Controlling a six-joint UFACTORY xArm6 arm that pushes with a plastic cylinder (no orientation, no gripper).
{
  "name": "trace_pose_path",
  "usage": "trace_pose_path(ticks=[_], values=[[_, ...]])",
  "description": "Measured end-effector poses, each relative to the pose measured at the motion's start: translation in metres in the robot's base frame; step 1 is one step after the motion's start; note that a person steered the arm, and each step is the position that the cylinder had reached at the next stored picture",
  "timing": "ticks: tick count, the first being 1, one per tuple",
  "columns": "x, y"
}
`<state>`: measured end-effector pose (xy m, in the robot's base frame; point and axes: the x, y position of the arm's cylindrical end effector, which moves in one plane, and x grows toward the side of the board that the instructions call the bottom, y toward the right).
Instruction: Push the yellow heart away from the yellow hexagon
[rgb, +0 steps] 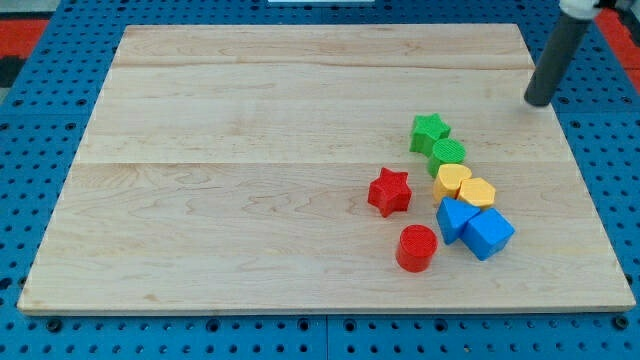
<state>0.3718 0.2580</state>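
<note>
The yellow heart (452, 181) lies right of the board's middle and touches the yellow hexagon (478, 192) on its right. My tip (538, 101) is at the view's upper right, well above and to the right of both yellow blocks, touching no block.
A green star (429, 132) and a green round block (448, 153) sit just above the heart. Two blue blocks (456, 217) (488, 232) lie just below the yellow pair. A red star (389, 192) and a red cylinder (416, 248) lie to the left. The wooden board (250, 180) ends near the right (600, 200).
</note>
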Motion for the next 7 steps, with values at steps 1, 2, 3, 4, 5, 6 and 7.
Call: trace_pose_path(ticks=[1, 2, 3, 4, 5, 6, 7], values=[[0.047, -0.014], [0.057, -0.014], [0.057, -0.022], [0.066, -0.034], [0.070, -0.047], [0.070, -0.049], [0.087, -0.057]])
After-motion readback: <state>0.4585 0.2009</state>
